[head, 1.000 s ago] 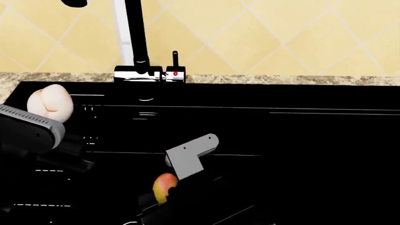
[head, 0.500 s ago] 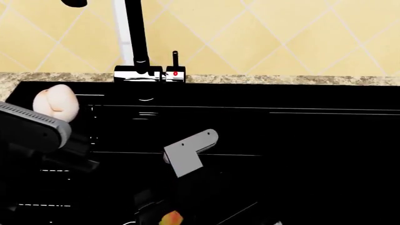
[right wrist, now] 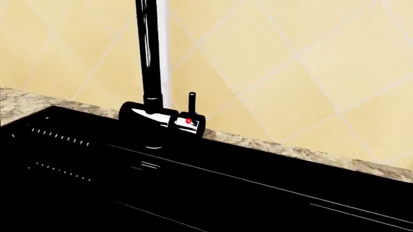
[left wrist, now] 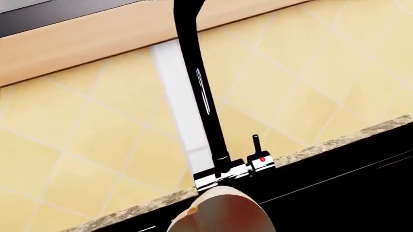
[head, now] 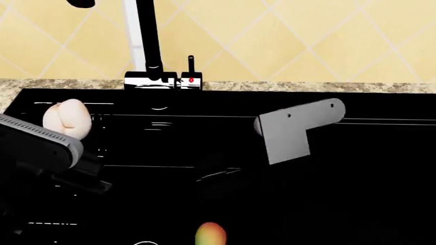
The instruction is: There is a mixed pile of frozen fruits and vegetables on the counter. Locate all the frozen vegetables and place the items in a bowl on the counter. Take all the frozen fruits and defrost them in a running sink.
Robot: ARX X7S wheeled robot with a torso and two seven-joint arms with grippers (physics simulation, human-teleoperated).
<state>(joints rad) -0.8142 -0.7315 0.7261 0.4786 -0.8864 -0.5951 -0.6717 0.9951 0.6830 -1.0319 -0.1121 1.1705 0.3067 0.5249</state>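
A pale peach is held in the left end effector over the sink, left of the faucet; a mango lies in the basin, below it. The right end effector is empty.

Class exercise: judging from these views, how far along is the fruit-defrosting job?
Done: one fruit, a mango, lies in the sink. In hand: the left gripper holds a peach over the sink's left edge. Left: releasing it. No water shows at the faucet; bowl and vegetables are out of view.

Pale peach at left pincer; mango low in black sink
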